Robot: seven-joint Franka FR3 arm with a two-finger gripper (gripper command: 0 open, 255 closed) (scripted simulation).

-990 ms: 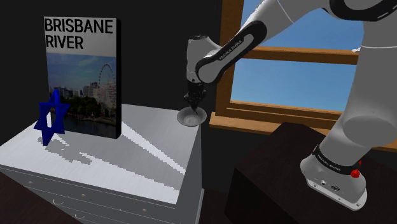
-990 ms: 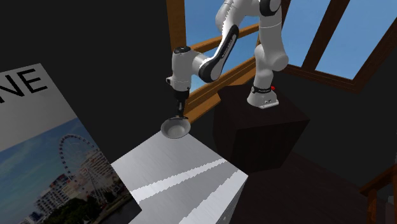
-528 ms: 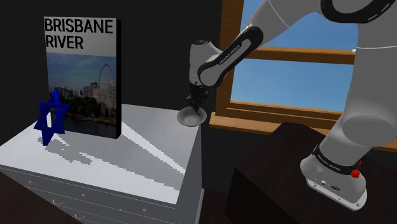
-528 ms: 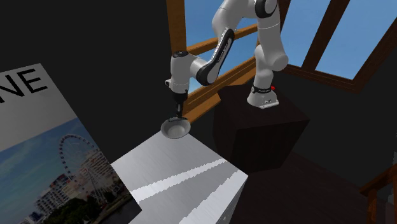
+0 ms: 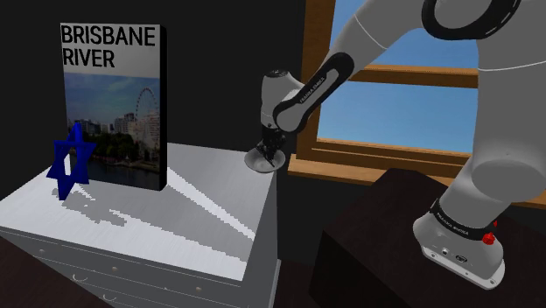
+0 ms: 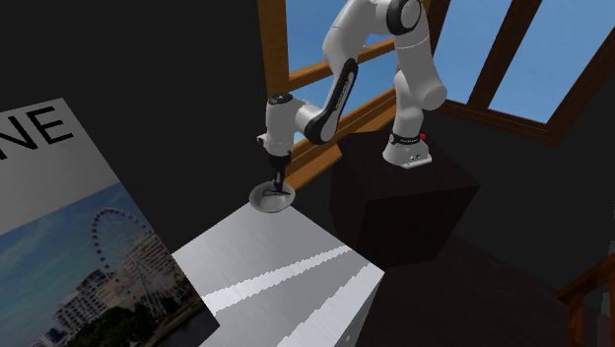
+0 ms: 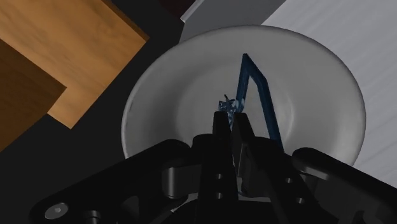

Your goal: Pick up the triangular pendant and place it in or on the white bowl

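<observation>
While the arm (image 5: 315, 79) folds down from the stand (image 5: 385, 236), the gripper (image 7: 230, 118) points straight into the bowl (image 7: 165, 108). Its fingers are almost closed, pinching the blue pendant (image 7: 257, 86) by its top loop, and the pendant is inside the rim. The bowl sits right on the dresser (image 5: 192, 210) corner by the sill (image 5: 367, 171), edges close. There's lots of bare top toward the book (image 5: 114, 105).

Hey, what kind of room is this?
Likely a bedroom or study in a house: a white chest of drawers, a wood-framed window showing blue sky, and a Brisbane River book standing on it.
</observation>
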